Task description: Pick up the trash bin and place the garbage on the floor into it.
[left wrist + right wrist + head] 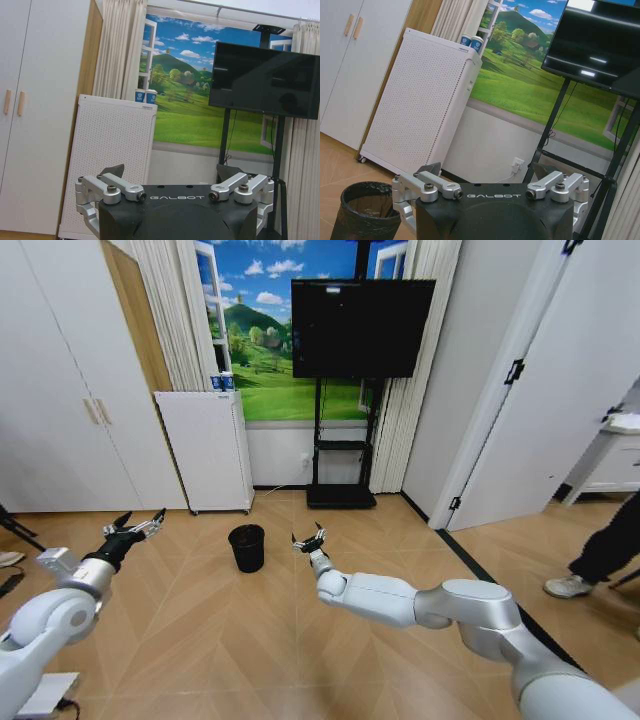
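The trash bin [246, 547], small, black and lined with a black bag, stands upright on the wood floor ahead of me. My right gripper [308, 536] hovers open just right of it, at about rim height, with nothing between its fingers. In the right wrist view the trash bin [365, 210] sits low beside the open right gripper [487, 172]. My left gripper [142, 520] is raised well left of the bin, open and empty. The left wrist view has the left gripper [170, 175] facing the wall. The garbage is out of view.
A tall white perforated appliance [205, 450] with two cups on top stands against the wall behind the bin. A TV on a black stand [360, 330] is right of it. White cupboards line the left. A person's leg and shoe [590, 560] are at the right edge.
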`<state>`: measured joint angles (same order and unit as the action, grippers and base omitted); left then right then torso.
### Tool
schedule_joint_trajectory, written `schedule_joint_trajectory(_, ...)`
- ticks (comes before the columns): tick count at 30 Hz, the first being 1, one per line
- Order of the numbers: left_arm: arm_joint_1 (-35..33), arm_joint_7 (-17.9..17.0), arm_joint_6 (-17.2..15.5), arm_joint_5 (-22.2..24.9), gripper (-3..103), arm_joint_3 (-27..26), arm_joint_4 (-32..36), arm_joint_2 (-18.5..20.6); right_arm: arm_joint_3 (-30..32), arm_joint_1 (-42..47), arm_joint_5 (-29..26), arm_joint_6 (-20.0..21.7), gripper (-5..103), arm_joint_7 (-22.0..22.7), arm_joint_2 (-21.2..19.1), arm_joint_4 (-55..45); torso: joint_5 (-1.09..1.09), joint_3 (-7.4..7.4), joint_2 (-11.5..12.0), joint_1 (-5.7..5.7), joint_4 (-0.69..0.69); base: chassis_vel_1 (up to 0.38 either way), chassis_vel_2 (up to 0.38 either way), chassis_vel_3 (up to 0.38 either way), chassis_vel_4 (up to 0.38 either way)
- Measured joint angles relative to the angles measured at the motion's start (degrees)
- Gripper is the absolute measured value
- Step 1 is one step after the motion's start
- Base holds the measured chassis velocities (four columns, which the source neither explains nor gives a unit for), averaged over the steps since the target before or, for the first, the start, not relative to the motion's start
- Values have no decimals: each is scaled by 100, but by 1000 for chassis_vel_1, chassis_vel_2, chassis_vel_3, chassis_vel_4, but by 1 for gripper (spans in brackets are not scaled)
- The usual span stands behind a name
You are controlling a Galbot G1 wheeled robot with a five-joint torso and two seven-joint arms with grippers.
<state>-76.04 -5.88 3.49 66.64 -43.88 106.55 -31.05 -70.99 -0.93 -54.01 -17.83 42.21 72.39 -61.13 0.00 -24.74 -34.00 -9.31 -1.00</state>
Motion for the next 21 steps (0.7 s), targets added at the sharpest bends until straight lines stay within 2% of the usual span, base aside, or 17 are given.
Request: schedule_joint_trajectory(21, 0, 0, 0, 0, 100, 0, 0, 0, 0, 0, 0, 0, 100, 0, -1, 0, 0, 0, 0, 0, 0, 0, 0, 0, 0)
